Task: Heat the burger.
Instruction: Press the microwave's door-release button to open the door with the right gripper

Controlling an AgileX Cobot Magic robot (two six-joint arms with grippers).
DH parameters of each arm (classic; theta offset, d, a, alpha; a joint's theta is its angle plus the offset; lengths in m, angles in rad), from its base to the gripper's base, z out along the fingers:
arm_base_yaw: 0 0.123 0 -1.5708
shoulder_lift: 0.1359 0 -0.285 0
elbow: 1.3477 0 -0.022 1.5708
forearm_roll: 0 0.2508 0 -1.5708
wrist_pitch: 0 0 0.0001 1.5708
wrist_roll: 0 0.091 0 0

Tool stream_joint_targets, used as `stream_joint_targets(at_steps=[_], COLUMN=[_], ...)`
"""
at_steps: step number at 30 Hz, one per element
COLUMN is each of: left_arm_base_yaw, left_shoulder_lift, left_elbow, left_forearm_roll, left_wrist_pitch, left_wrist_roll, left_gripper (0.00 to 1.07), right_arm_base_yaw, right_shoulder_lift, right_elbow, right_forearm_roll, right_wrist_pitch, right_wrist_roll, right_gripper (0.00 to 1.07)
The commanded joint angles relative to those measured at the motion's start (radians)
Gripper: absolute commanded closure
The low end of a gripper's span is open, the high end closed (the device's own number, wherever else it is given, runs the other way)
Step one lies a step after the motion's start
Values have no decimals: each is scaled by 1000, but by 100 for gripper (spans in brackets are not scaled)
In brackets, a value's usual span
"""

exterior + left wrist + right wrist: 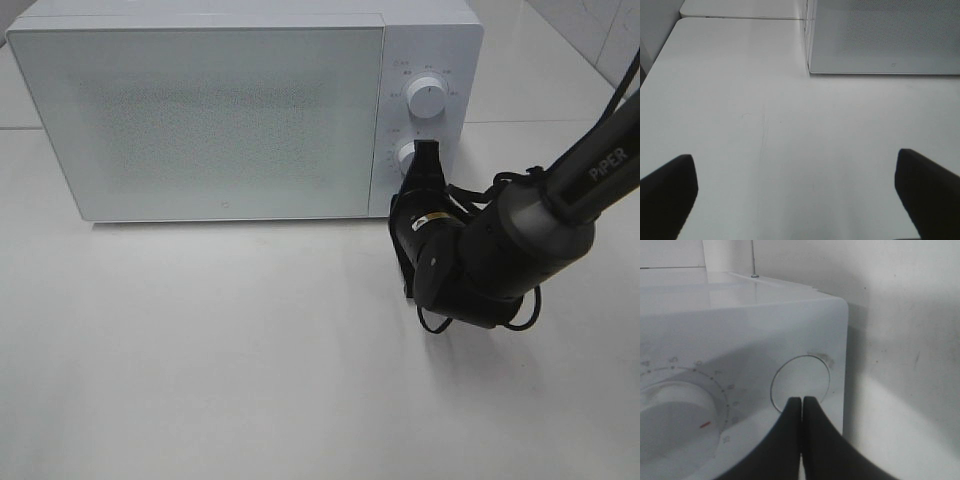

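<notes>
At left, my left tool (797,197) hangs wide open over the table (250,360), short of the shut microwave (200,120). The burger is nowhere in view, and I cannot tell through the frosted door whether it sits inside. At right, my right tool (802,407), closed tight and empty, meets the round button (800,377) beside the timer dial (675,415), so this arm is nearer the controls.

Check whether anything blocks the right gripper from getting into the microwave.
Yes: the door of the microwave is closed across the front. The right gripper, shut, has its tips at the round button on the control panel, beside the door. No burger shows in any view.
</notes>
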Motion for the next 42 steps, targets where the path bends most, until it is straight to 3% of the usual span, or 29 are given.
stream_joint_targets(at_steps=[1, 42], left_arm_base_yaw=[2, 2], left_shoulder_lift=[-18, -18], left_elbow=[3, 3], left_forearm_roll=[-3, -3], left_wrist_pitch=[-13, -13], left_wrist_roll=[-2, -3], left_gripper=[7, 7], right_arm_base_yaw=[-2, -60], right_shoulder_lift=[25, 99], right_elbow=[-32, -287], right_forearm_roll=[18, 47], right_wrist_pitch=[-10, -129], right_wrist_roll=[1, -139], right_gripper=[107, 107])
